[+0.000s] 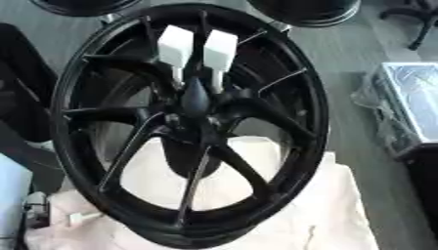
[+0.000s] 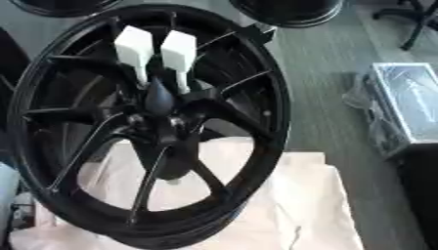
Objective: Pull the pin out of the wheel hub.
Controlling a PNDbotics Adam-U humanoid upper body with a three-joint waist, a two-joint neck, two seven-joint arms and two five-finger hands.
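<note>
Wheel hub (image 1: 195, 113): black, spoked, lying flat, face up, filling most of both eye views; lower rim resting on a white cloth (image 1: 325, 215).
Pins: two white pins, each with a blocky white head and a thin stem, seated side by side in the upper part of the centre boss; left pin (image 1: 175, 46), right pin (image 1: 220, 49); heads apart, stems entering just above the dark centre cap.
Small white piece (image 1: 84, 217): lying on the cloth at near left, outside the rim; nature not discernible.
Left hand: absent from both views; state of fingers impossible to tell.
Right hand: absent from both views; state of fingers likewise impossible to tell.
Surroundings: grey floor (image 1: 342, 53) to the right; a silvery wrapped box (image 2: 410, 97) at far right, well apart from the wheel; further black rims at the far edge.
Step in hand: judged as the start, before any reach; both pins seated, neither touched.
Progress: nothing yet removed, as far as visible.
Next move calls for: bringing one hand in to a white head, closing fingers round the block, pulling along the stem's line, away from the boss, without twisting.
Risk: wheel lying only on soft cloth, so liable to shift under a sideways pull; neighbouring pin close enough to be knocked.
</note>
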